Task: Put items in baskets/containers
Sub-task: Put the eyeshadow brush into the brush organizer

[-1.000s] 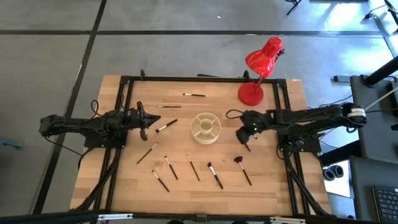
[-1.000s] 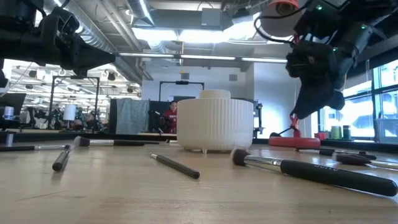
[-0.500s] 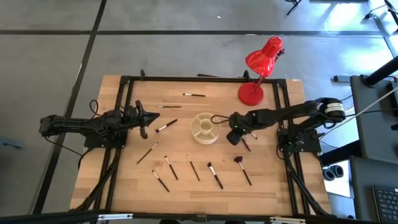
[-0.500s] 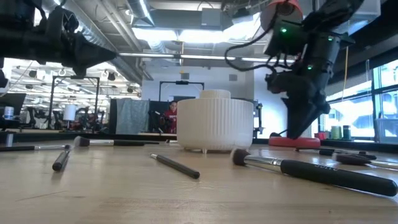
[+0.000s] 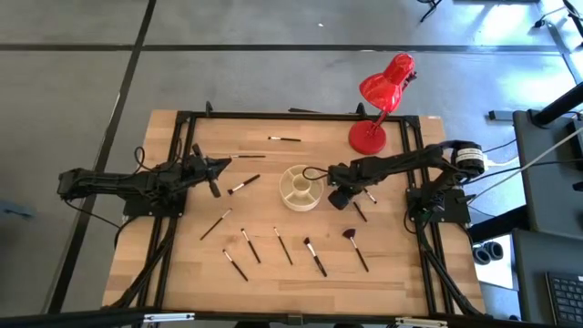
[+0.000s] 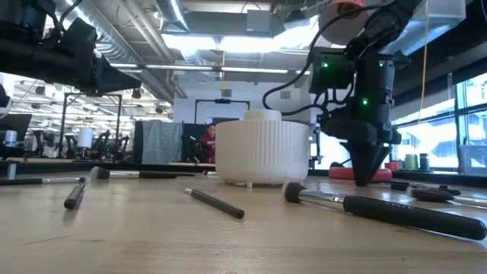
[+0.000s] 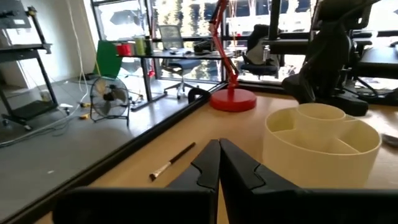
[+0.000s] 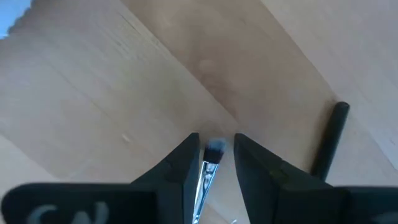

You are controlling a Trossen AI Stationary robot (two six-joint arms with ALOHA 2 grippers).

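1. The cream organizer cup (image 5: pixel 301 187) stands near the middle of the wooden table (image 5: pixel 182 273). Seen from above, its outer compartments and central cup hold nothing that can be made out. The left wrist view (image 7: pixel 323 146) looks over the rim into two bare compartments; the low view (image 6: pixel 263 148) shows only its ribbed outer wall.
2. The right gripper (image 5: pixel 340 199) points down at the table just beside the cup, on the lamp side. The right wrist view (image 8: pixel 211 163) shows what the others do not: a brush (image 8: pixel 208 171) with a metal ferrule and a small pale bristle tip between the two open fingers, with a dark brush handle (image 8: pixel 328 140) lying on the wood close by.
3. The left gripper (image 5: pixel 211 171) hovers off the table on the cup's opposite side. In the left wrist view (image 7: pixel 219 168) its fingers are pressed together with nothing between them.
4. Loose brushes lie flat on the table. One lies near the far edge (image 5: pixel 284 138). One lies between the left gripper and the cup (image 5: pixel 243 184). A row sits nearer the front edge, including one with a reddish fan tip (image 5: pixel 355 248).
5. A red desk lamp (image 5: pixel 383 100) stands at the far right corner. Only the low view shows a seated person in the room behind.
6. Partial lettering shows on the gripper in the right wrist view.
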